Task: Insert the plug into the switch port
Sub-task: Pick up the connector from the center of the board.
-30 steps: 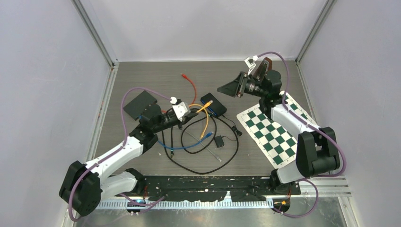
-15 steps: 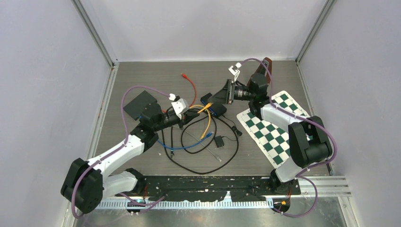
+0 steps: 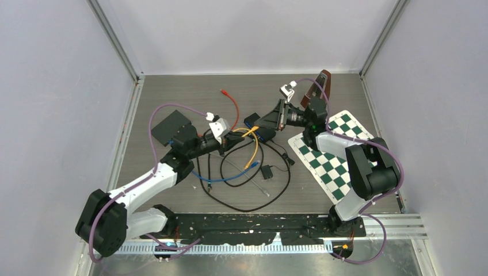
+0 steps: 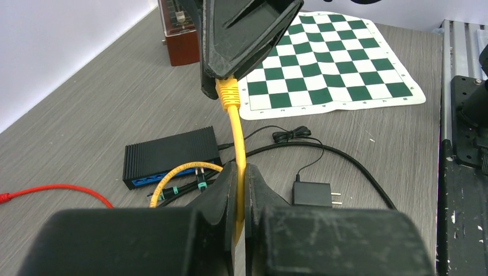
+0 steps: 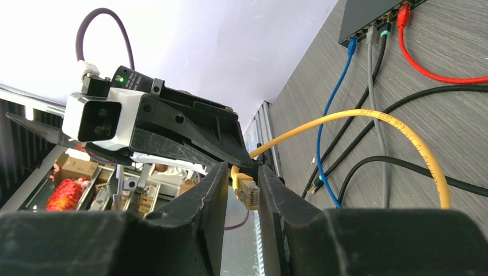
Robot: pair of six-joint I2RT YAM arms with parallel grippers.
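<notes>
My left gripper [image 3: 235,133] is shut on a yellow cable [image 4: 237,144] a short way below its end and holds it up above the table. The yellow plug [image 4: 229,94] sticks out beyond its fingers. My right gripper [image 3: 262,122] faces the left one, with its jaws either side of the plug [image 5: 248,190]. The plug lies against one finger and a gap shows on the other side. The black switch [image 4: 170,152] with blue ports lies on the table below them. Red, grey and blue cables are plugged into another black box at the left.
A green and white chessboard mat [image 3: 334,152] lies at the right. A black power adapter [image 3: 266,171] with looping black cord, a red cable [image 3: 232,102] and a blue cable [image 3: 224,178] lie mid-table. A black square box [image 3: 170,126] is left, a brown box [image 3: 322,80] at the back.
My right arm has swung left and down to the left gripper. Its jaws now stand around the yellow plug and have narrowed. The left arm has hardly moved.
</notes>
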